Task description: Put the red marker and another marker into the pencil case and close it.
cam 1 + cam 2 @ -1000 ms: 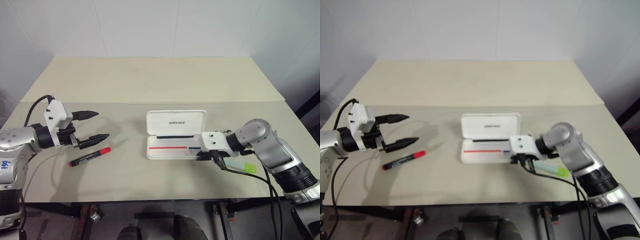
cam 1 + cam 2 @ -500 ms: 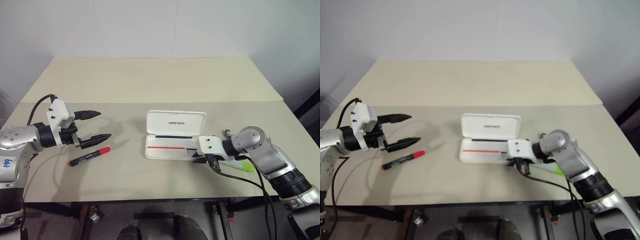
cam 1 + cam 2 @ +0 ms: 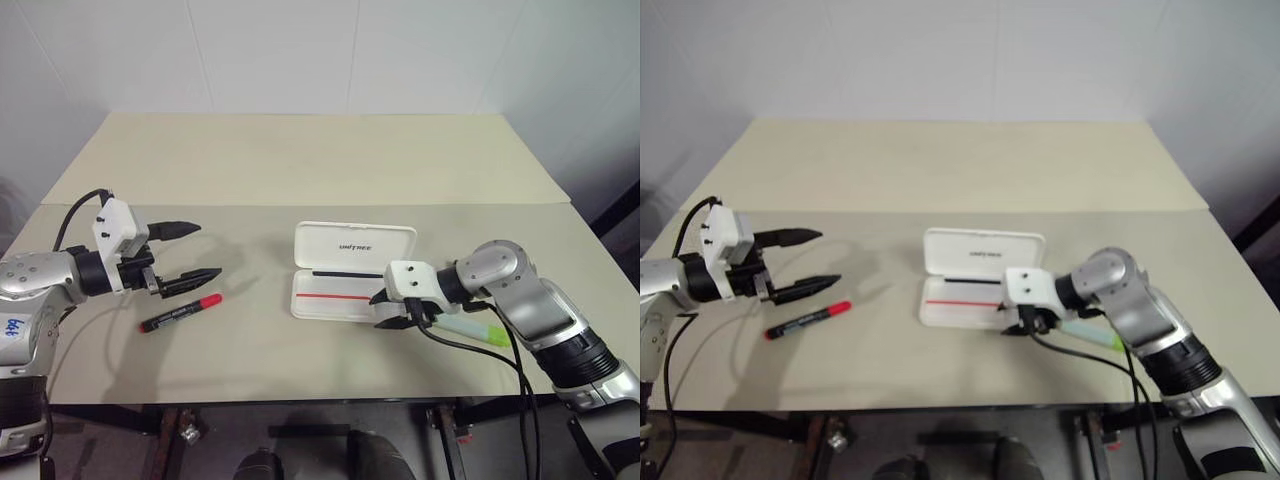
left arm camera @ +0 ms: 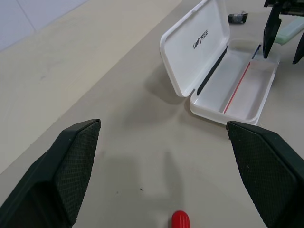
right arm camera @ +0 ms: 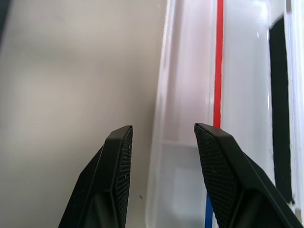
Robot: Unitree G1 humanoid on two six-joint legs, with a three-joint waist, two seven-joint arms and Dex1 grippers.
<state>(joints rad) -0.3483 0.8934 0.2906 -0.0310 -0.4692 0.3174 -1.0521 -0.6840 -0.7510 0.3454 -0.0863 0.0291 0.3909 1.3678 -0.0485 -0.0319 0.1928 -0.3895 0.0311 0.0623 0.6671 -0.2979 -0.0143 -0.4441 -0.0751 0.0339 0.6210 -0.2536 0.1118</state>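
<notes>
The flat white hard pencil case (image 3: 350, 272) is lying open, its lid reading "UNITREE"; the right gripper (image 3: 392, 309) is hovering parted, empty, and the left gripper (image 3: 188, 252) is spread wide.

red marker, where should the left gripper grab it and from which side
Probably mid-barrel, from above. The red marker lies flat on the table, nothing beside it, slanted, cap end farther. The open left gripper should close across the black barrel.
</notes>
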